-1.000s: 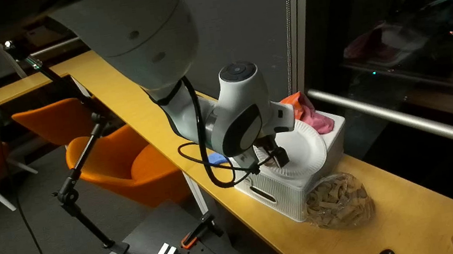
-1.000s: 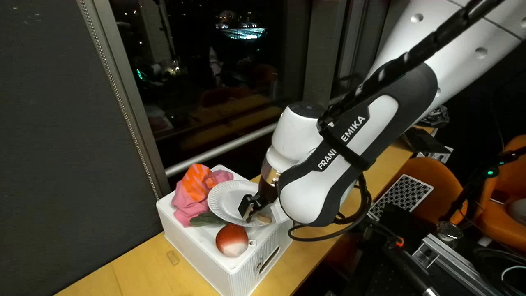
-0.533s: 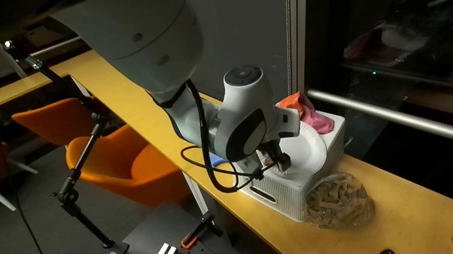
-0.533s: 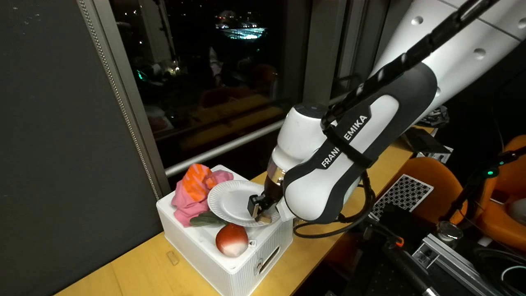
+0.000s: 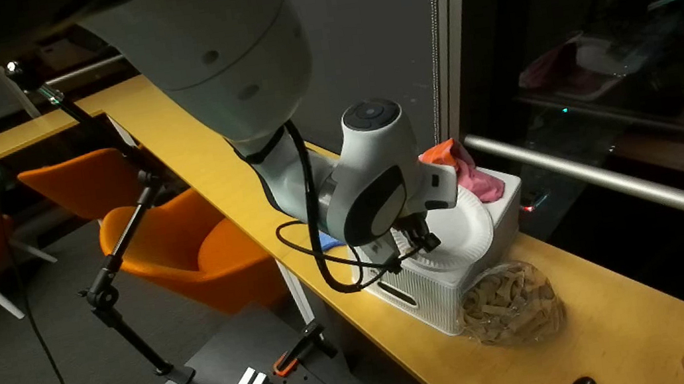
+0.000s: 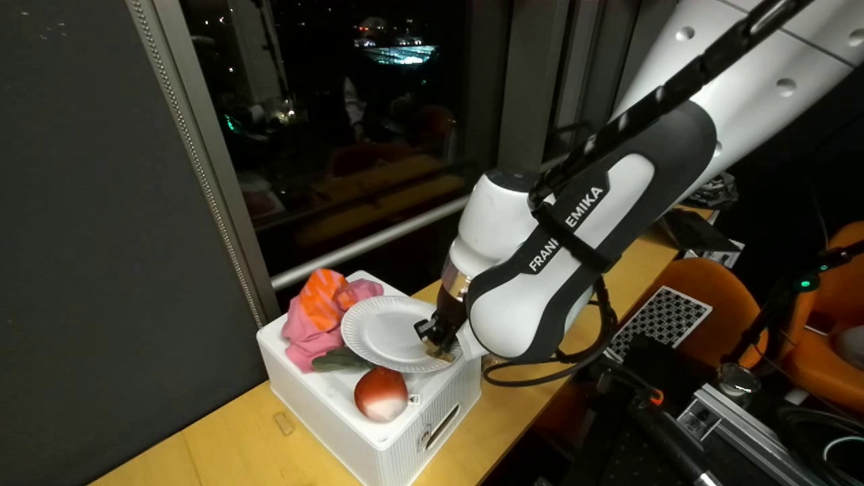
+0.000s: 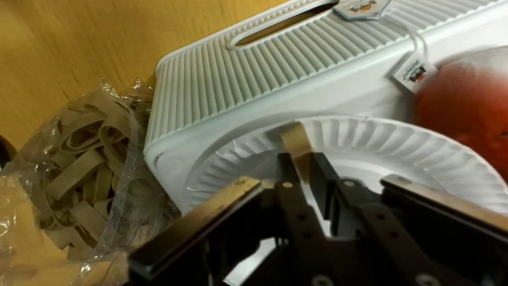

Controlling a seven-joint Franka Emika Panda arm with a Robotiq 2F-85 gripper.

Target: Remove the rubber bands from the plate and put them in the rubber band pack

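Over one side of the white paper plate, my hand pinches a blurred tan strip of rubber bands; whether they touch the plate, I cannot tell. Under it stands a ribbed white box, and just beside that, on the wooden table, sits the clear rubber band bag. Past the plate, a pink-and-orange cloth lies on the box.

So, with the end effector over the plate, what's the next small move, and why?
I'd probably squeeze the end effector a touch tighter before lifting. In the wrist view a tan rubber band shows between its close-set fingertips, over the plate, but whether both press on it isn't clear, and a loose hold could drop it short of the pack.
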